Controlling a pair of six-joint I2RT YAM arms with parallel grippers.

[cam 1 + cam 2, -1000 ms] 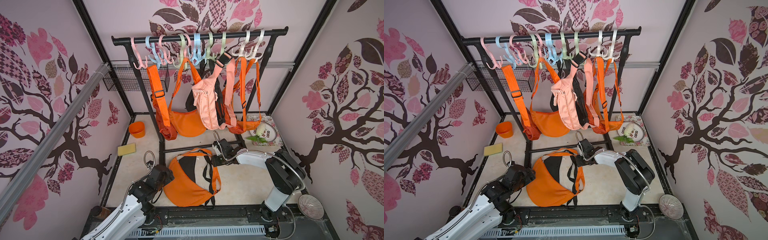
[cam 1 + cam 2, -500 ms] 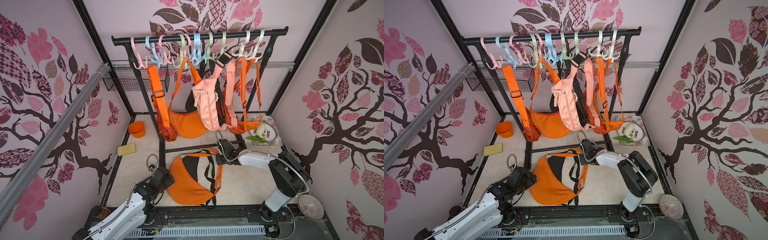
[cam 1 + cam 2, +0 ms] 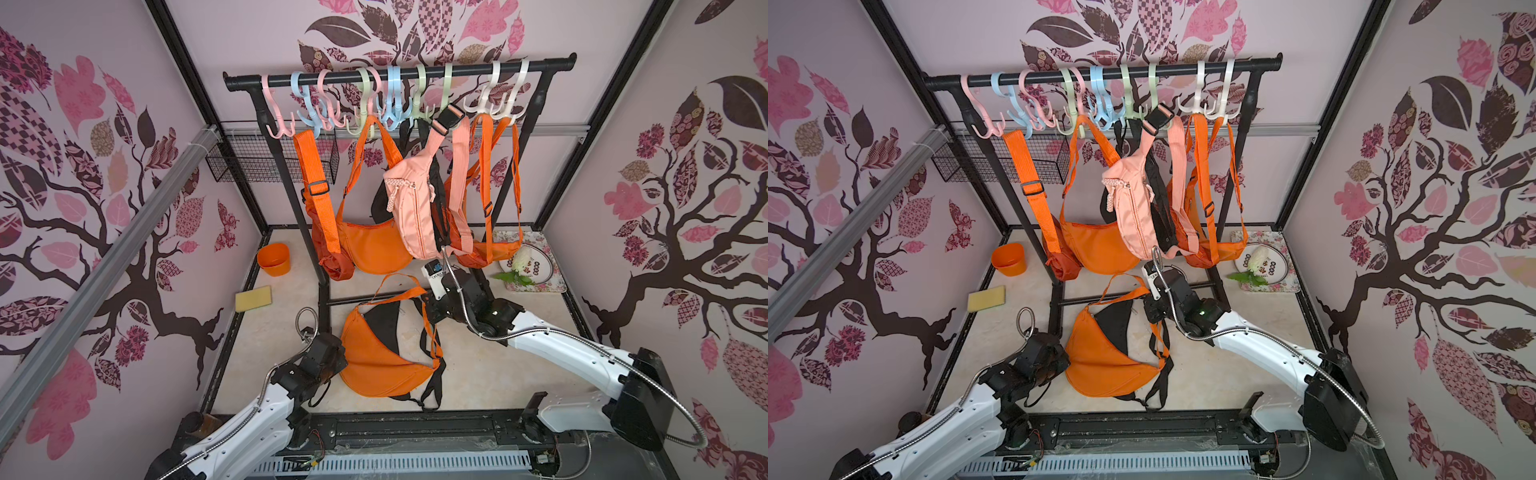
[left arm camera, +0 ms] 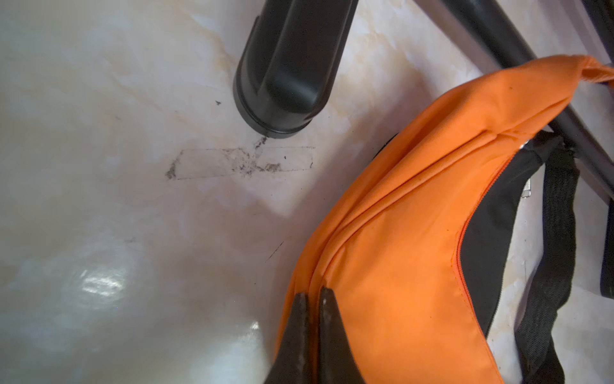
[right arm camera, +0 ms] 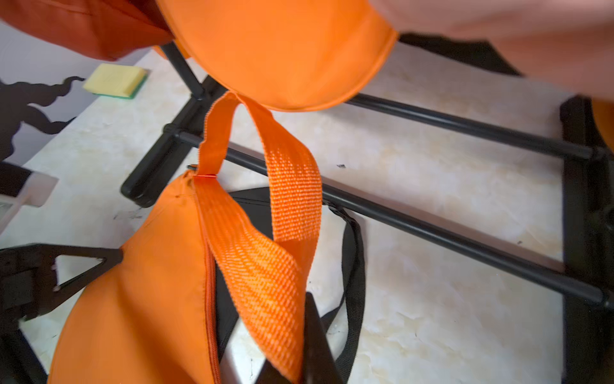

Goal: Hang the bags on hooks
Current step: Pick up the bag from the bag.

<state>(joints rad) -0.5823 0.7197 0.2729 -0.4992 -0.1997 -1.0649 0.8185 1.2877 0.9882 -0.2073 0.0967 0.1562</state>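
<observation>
The orange crescent-shaped fabric bag lies flat on the glossy cream marble-patterned tabletop. It sits in front of the black tubular metal rack, between the two arms. Its shell is smooth, lightly creased cloth with a raised stitched seam along the curve, an orange zip and a black panel on the inner side. The orange woven webbing strap, coarse and ribbed, rises from the bag's pointed end in a twisted loop. A thinner black webbing strap lies limp on the tabletop beside it.

The right gripper is clamped on the orange strap and holds the loop off the surface. In the right wrist view the webbing runs down between its dark fingers. The left gripper has its pointed fingers drawn together on the bag's outer curved edge, with the seam ridge pinched between the tips.

The bag's pointed end lies just beside the rack's low crossbar. The rounded black foot cap stands near the left gripper, apart from the cloth. The top of the lifted loop is seen just under the rounded bottom of a hung orange bag.

On the rail, pastel plastic hooks crowd together. The middle and right ones carry orange bags and a peach nylon waist bag, while the pale pink hook at the wire basket end hangs free.

Open tabletop spreads on the left arm's side. There a yellow sponge and an orange plastic cup sit near the wall. A floral tray fills the far right corner.
</observation>
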